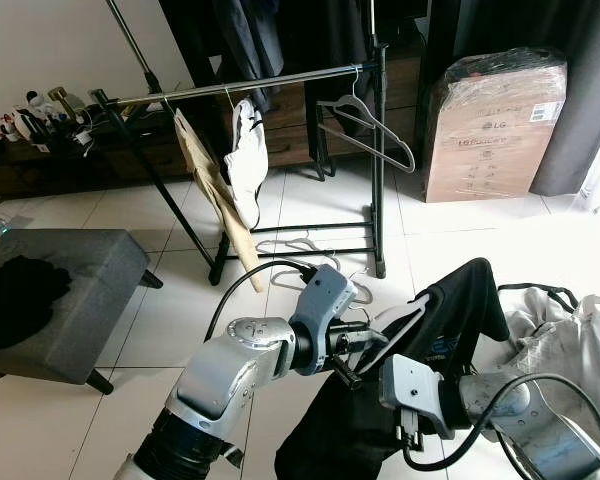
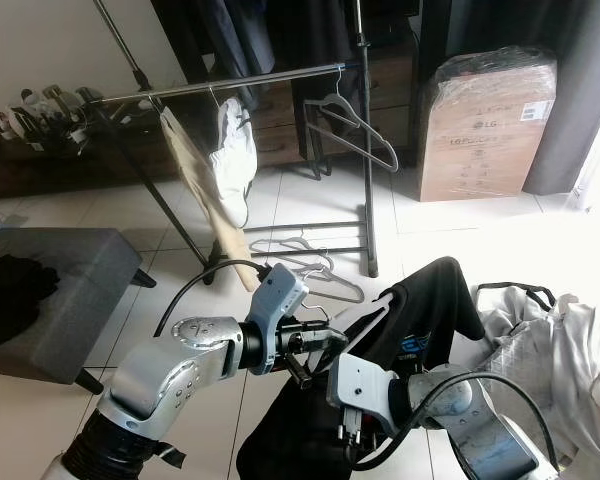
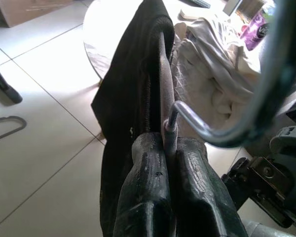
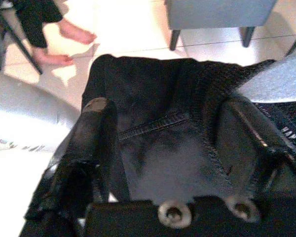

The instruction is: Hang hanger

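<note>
Right up close, the left gripper (image 3: 168, 163) is clenched on the flat grey body of the hanger (image 3: 164, 84), just under its silver hook (image 3: 207, 131), which makes sense since pinching the body keeps the hook free to go over a rail. Draped over that hanger is a black shirt (image 1: 450, 320), soft knit stuff with a stitched seam, and it sags heavy toward the floor, so the whole thing sits low between the two arms and well apart from the rack. Moving right, the right gripper (image 4: 163, 143) has its fingers spread apart with the dark fabric lying between them; I think it's just propping the cloth rather than pinching it, but the wrist view is murky so don't quote me. Further back, the clothes rack (image 1: 378, 150) has a shiny round metal rail (image 1: 280, 80) with a tan garment (image 1: 215, 190) and a white one (image 1: 248, 150) hanging off it, plus a bare wire hanger (image 1: 365, 125) at the right end, so there's open rail in the middle to aim for. Off left is a grey padded stool (image 1: 70, 300) with something black on it, a few loose hangers (image 1: 305, 245) lie on glossy white tiles, and a cardboard box (image 1: 492, 120) wrapped in plastic stands at the right.
</note>
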